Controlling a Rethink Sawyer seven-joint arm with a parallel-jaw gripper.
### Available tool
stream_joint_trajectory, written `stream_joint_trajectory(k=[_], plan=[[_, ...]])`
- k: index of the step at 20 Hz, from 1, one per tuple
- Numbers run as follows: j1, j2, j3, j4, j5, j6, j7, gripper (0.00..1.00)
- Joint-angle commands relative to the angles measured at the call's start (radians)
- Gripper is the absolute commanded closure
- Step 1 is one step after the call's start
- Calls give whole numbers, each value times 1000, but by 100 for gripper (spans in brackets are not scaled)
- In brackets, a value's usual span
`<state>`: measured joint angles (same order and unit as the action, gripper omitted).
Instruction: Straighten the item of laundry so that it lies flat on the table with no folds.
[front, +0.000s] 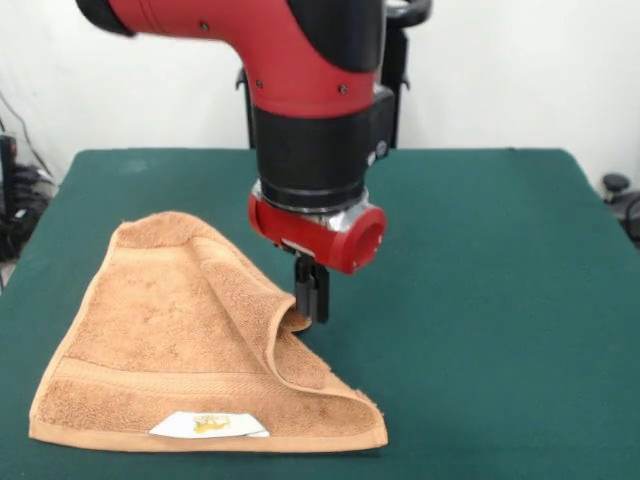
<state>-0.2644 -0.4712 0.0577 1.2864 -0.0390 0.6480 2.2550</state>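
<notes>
Orange-tan terry towel (170, 350) seen on green felt table (480, 280), rough triangle shape, one corner folded over and raised, near closed claw (310, 312) fingers, white label (210, 425) edge pointed toward camera, bulk spread left of and below claw.

An orange-tan terry towel (170, 340) lies on the dark green counter (480, 300), toward its near left part. It isn't flat: the right edge is folded over and lifted at the fold. A white label (210, 425) with a yellow mark sits on the near hem.
</notes>
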Motion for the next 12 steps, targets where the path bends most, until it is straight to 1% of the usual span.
stream_joint_trajectory(k=[1, 5, 12], plan=[[3, -95, 10, 157, 20, 121, 52, 100], [1, -113, 13, 180, 19, 121, 58, 100], [-3, -98, 18, 183, 5, 89, 61, 100]])
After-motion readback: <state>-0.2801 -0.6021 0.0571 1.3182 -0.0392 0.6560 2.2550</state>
